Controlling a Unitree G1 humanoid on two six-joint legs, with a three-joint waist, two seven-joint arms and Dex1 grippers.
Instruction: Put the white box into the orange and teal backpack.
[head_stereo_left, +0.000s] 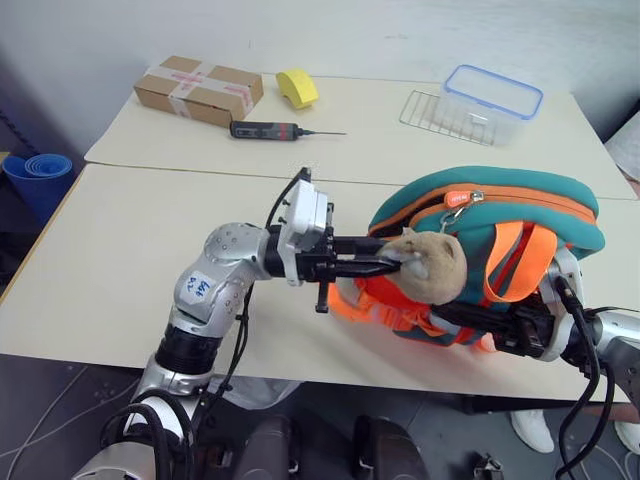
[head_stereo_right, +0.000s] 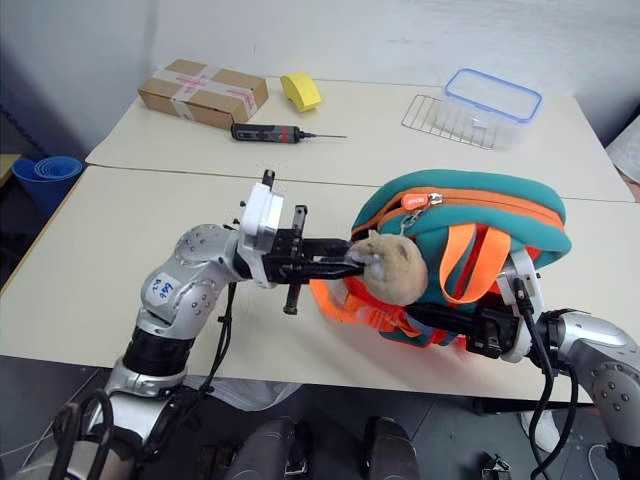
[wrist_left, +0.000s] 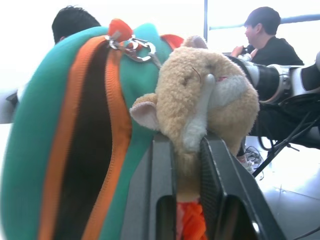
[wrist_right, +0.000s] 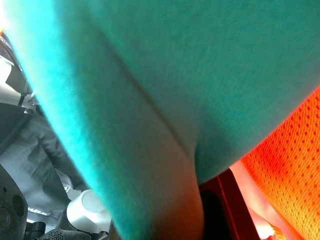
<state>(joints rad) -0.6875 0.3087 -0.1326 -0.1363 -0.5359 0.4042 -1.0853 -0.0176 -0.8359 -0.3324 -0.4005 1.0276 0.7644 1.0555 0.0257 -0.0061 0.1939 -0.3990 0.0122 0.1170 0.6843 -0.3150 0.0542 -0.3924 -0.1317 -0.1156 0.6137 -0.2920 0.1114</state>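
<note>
Backpack (head_stereo_left: 500, 215) is at the table's (head_stereo_left: 120, 270) near edge. Left claw (head_stereo_left: 392, 264) is clamped on its plush animal (head_stereo_left: 428, 266); right claw is closed on the backpack's back. White box is on the far part of the table; plush may tear loose.

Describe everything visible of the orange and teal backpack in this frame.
The orange and teal backpack is a small rounded soft fabric bag with orange zipper trim, straps and mesh. Its zipper gapes open, showing a dark interior. It is propped up at the table's near edge. The left gripper is shut on its tan plush animal; the right gripper sits at its near side, fingers hidden.
</note>
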